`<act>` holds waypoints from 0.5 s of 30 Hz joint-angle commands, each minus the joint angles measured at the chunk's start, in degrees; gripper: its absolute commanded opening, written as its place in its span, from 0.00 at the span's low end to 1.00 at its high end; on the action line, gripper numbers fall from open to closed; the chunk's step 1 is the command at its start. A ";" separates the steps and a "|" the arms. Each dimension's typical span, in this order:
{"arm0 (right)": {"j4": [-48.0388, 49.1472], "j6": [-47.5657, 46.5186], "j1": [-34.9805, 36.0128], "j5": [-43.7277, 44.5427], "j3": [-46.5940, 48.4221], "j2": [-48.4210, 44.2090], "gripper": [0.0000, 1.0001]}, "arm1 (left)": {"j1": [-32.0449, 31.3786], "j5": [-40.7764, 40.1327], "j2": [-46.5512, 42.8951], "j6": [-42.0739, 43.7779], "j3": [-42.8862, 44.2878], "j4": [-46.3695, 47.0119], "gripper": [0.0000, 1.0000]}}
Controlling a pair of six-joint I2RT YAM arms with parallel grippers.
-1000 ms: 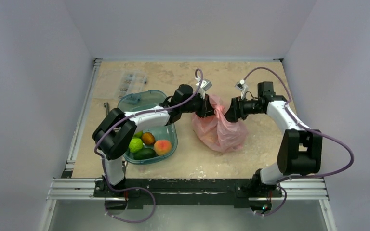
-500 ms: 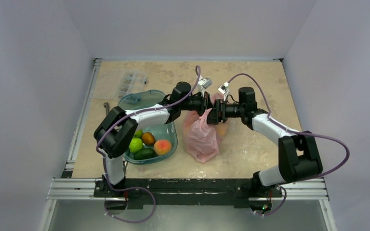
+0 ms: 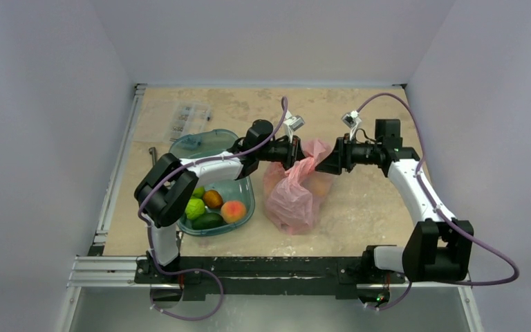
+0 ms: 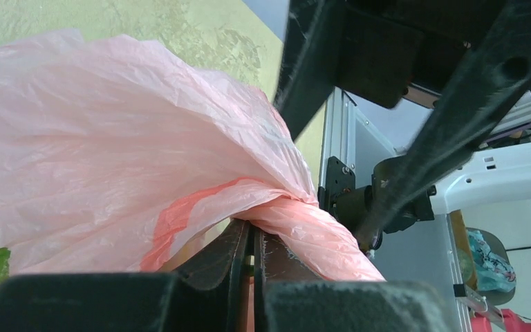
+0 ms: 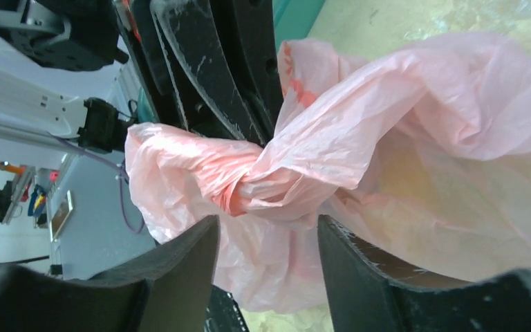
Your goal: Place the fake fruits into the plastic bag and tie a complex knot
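My 2 arms, left arm and right arm: white link shells, black joint housings. 1 purple-grey cable loops along each. On my right gripper the fingers are matte black and flat, edges scuffed pale. My left gripper: same black, fine white scratches.

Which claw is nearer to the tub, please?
Left. The left claw, shut on the bag, sits just right of the tub. The right claw is farther right, past the bag's twisted top.
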 commanded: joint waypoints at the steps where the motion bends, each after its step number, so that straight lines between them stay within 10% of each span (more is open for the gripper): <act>1: -2.19 -2.65 0.32 -0.21 -1.71 -1.24 0.47 | -0.06 2.18 -2.91 -0.27 -0.07 3.27 0.00; 15: 21.64 14.84 4.14 -1.62 -4.40 -0.02 0.38 | -2.21 4.89 -0.47 3.15 0.87 1.24 0.00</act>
